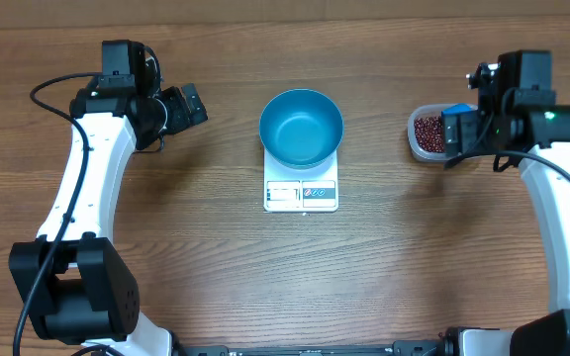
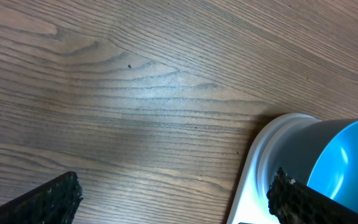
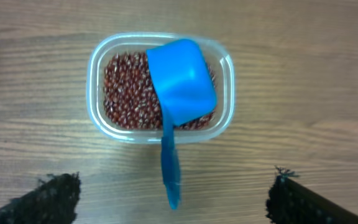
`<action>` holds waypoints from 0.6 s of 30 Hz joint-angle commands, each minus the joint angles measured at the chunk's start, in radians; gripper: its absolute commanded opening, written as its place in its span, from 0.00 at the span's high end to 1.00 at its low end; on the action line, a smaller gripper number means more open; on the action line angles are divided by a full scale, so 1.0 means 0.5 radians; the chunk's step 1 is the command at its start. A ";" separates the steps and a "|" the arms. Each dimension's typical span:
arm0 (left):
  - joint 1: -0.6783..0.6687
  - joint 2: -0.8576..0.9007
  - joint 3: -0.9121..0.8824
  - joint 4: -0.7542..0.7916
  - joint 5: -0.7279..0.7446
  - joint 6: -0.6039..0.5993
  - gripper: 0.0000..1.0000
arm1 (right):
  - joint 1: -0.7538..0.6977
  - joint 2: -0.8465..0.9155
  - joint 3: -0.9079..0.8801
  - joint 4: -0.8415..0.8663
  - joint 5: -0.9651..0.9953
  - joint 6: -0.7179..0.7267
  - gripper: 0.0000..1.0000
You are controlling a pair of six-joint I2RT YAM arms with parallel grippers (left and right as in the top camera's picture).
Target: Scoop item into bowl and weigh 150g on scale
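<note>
Right end effector (image 3: 176, 198) hovering released above clear plastic tub (image 3: 98, 59) | small blue plastic scoop (image 3: 182, 81) lying on dark red-brown beans (image 3: 123, 93) in tub, handle pointing toward it | round blue bowl (image 1: 301, 129) sitting on white square scale (image 1: 301, 195), between tub and released left end effector (image 2: 176, 199)

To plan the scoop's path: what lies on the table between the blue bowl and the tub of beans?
Nothing: in the overhead view the stretch between bowl and tub is bare wooden table.
</note>
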 commanded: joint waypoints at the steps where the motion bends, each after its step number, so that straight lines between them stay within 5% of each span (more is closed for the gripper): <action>1: -0.005 -0.054 0.028 0.002 -0.013 0.039 0.00 | -0.029 0.010 -0.127 0.150 -0.114 0.081 0.00; 4: -0.005 -0.054 0.028 0.002 -0.013 0.039 0.00 | -0.079 0.027 -0.140 0.192 -0.192 0.079 0.01; 9: -0.005 -0.054 0.028 0.002 -0.013 0.039 0.01 | -0.155 0.039 -0.165 0.188 -0.213 0.008 0.55; 18: -0.005 -0.054 0.028 0.002 -0.013 0.039 0.00 | -0.161 0.068 -0.287 0.311 -0.275 -0.211 0.60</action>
